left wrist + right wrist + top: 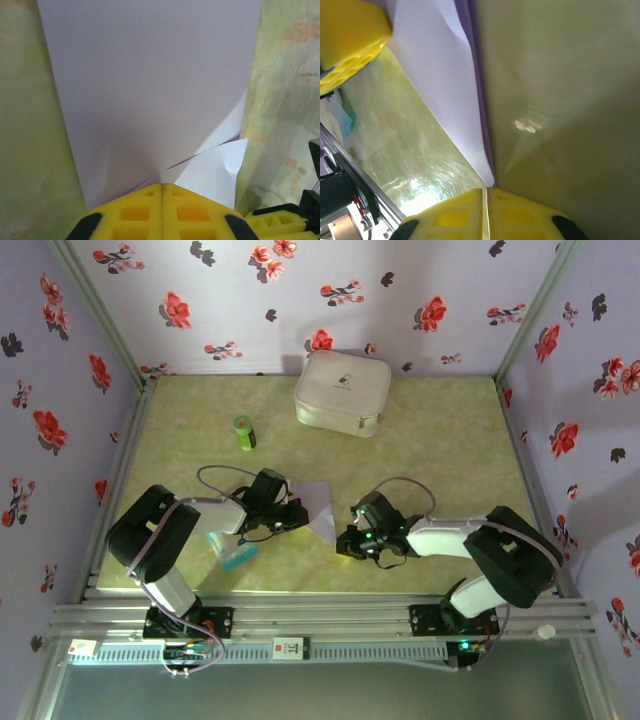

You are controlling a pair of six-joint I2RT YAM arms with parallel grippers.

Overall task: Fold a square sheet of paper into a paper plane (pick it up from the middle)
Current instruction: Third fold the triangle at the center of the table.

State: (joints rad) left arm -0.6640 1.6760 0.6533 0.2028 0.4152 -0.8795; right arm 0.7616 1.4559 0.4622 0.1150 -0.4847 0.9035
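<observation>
Left hand (162,186) clamped on sheet (150,90), right hand (487,190) at its corner; we should align edges, then press crease against tabletop (285,100).

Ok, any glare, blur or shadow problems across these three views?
Top external: even light, the square sheet of paper reads clearly. Left wrist: soft shadow low on the paper, no glare. Right wrist: bright glare on the table at lower left.

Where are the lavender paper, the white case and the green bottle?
lavender paper (322,506): top view, middle of the sheet.
white case (342,392): top view, centre of its lid.
green bottle (245,432): top view, middle of its body.
</observation>
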